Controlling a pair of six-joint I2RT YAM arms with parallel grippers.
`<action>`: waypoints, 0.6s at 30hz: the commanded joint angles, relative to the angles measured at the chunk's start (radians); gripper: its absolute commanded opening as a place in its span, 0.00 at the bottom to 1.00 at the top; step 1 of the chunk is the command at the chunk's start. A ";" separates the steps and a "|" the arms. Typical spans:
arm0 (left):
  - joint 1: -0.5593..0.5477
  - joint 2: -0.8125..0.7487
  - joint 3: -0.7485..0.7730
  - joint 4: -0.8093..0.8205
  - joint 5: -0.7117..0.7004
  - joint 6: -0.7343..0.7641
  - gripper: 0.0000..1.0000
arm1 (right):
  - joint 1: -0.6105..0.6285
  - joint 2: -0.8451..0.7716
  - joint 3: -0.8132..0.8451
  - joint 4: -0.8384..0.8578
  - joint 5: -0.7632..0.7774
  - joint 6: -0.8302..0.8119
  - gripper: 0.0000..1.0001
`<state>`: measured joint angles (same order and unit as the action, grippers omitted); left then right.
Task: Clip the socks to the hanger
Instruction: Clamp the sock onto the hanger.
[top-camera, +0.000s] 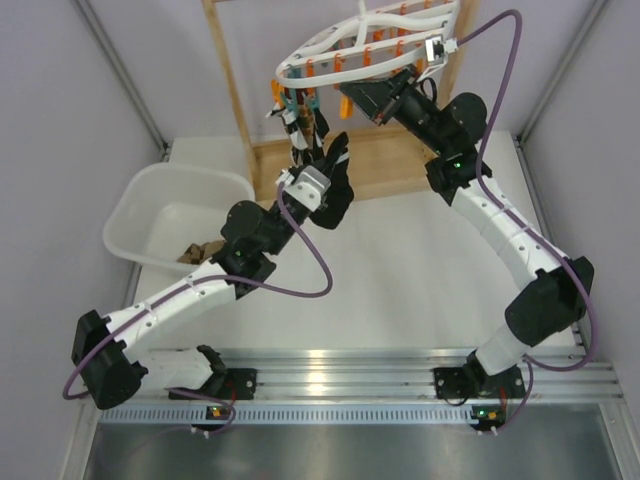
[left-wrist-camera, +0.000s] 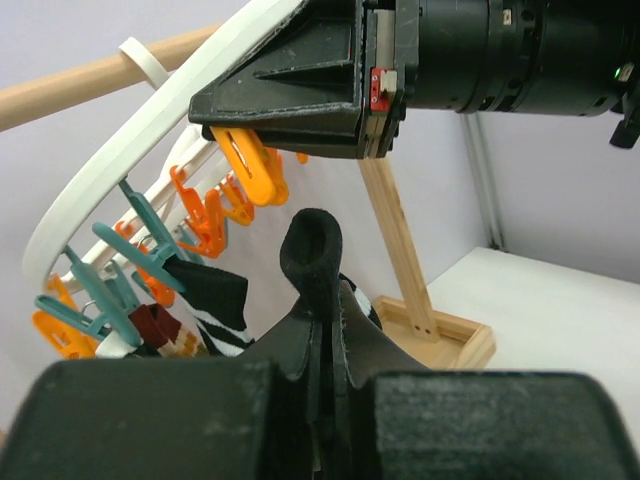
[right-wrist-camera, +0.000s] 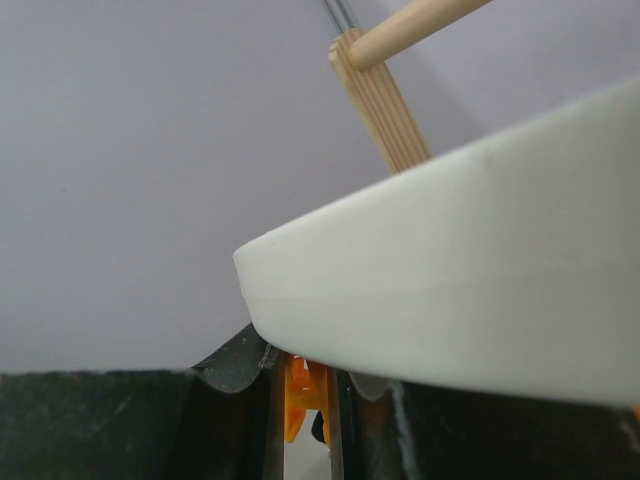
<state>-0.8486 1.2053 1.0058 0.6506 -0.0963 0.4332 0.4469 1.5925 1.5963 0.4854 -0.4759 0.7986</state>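
At the top centre of the overhead view, the hanger (top-camera: 370, 35) is hooked on the wooden stand (top-camera: 235, 90), its rim tilted down toward the left. Just below that low end, the left end effector (left-wrist-camera: 327, 315) is held up, its jaws pressed tight on a black sock (left-wrist-camera: 315, 245); the sock's folded tip is pushed up above the fingers. The right end effector (right-wrist-camera: 305, 375) is closed narrowly on an orange peg (left-wrist-camera: 250, 160) directly under the rim. A patterned sock (left-wrist-camera: 215, 310) is clipped among teal pegs (left-wrist-camera: 130, 250) at the lower left of the left wrist view. A white tub (top-camera: 150, 200) is set on the counter (top-camera: 400, 270) at the left.
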 joint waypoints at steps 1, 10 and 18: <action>0.003 0.019 0.082 -0.028 0.040 -0.085 0.00 | -0.017 -0.008 -0.012 0.059 -0.029 0.030 0.00; 0.025 0.072 0.178 -0.111 0.035 -0.137 0.00 | -0.030 -0.008 -0.015 0.081 -0.046 0.048 0.00; 0.052 0.094 0.191 -0.140 0.000 -0.120 0.00 | -0.033 0.003 -0.001 0.087 -0.063 0.048 0.00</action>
<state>-0.8108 1.2915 1.1450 0.4927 -0.0803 0.3191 0.4271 1.5925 1.5772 0.5316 -0.5148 0.8318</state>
